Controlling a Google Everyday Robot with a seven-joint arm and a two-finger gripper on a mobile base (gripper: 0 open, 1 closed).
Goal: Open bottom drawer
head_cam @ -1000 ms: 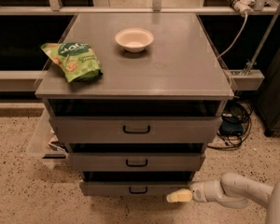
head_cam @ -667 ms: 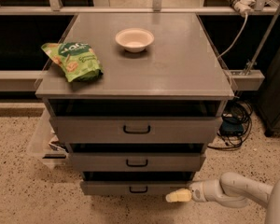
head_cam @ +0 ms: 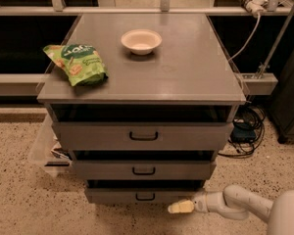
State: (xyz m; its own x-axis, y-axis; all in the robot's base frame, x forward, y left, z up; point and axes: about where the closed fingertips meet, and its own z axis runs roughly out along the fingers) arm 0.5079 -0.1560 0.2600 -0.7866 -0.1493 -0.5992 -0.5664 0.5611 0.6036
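The tool (head_cam: 181,207) hangs low, just in front of the right part of the bottom drawer (head_cam: 112,195), and it points left along the drawer front; if it is released or clenched, I cannot tell. The black loop handle (head_cam: 145,197) of this drawer lies left of the tool, near but apart, with its long axis horizontal. The bottom drawer is the lowest of three in the bench (head_cam: 196,82). Far above it lie a green bag (head_cam: 77,63) and a bowl (head_cam: 141,41).
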